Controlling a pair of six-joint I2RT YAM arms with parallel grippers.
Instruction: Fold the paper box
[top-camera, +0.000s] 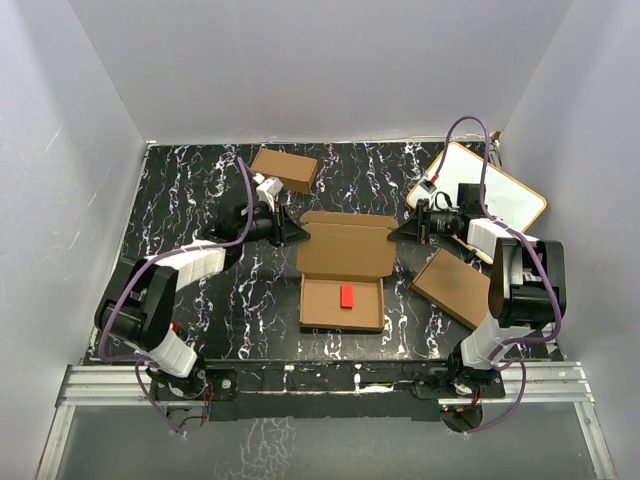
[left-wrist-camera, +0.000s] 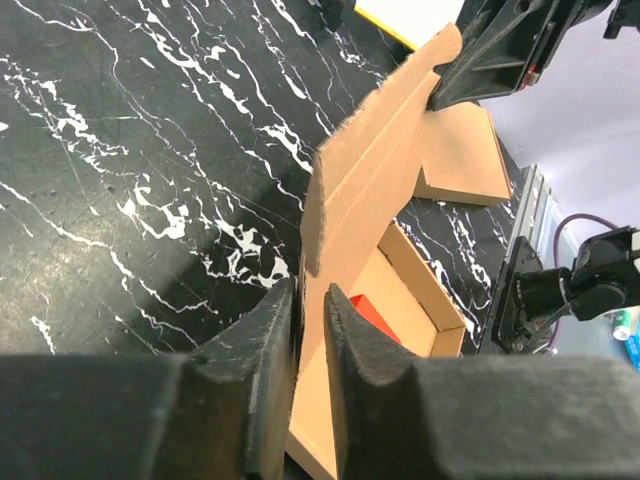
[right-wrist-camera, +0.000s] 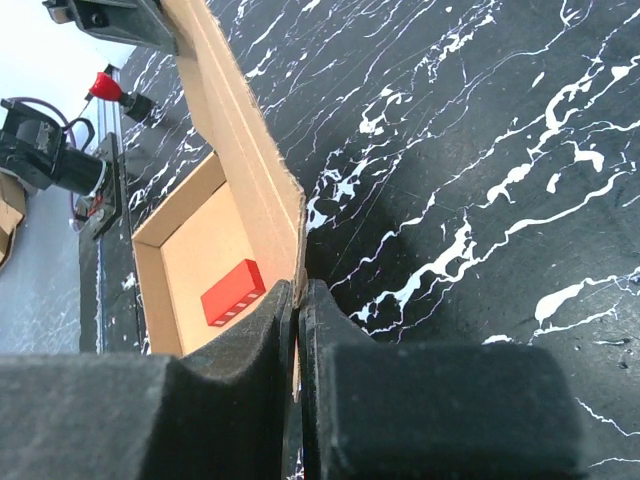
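Sitting midway on the counter (top-camera: 200, 190), paper box (top-camera: 341, 262) with open tray toward the bases, cradling a red block (top-camera: 347, 296); flat carton (top-camera: 455, 288) lying just right. Clamping the raised lid's right end with right end effector, left end effector (top-camera: 301, 232) opening around its left end, long axis running left-right. Lying beyond: small carton (top-camera: 284, 168), whiteboard (top-camera: 480, 185).

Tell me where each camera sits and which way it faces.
Top external: above and behind the bases, looking down at the marbled table and the paper box; left arm and right arm show.
Left wrist: low at the box's left edge, looking across toward the right side; the left gripper is opening around the raised lid.
Right wrist: at the opposite edge, looking back leftward; the right gripper pinches the lid.
Shared: both wrist views show the red block inside the tray.
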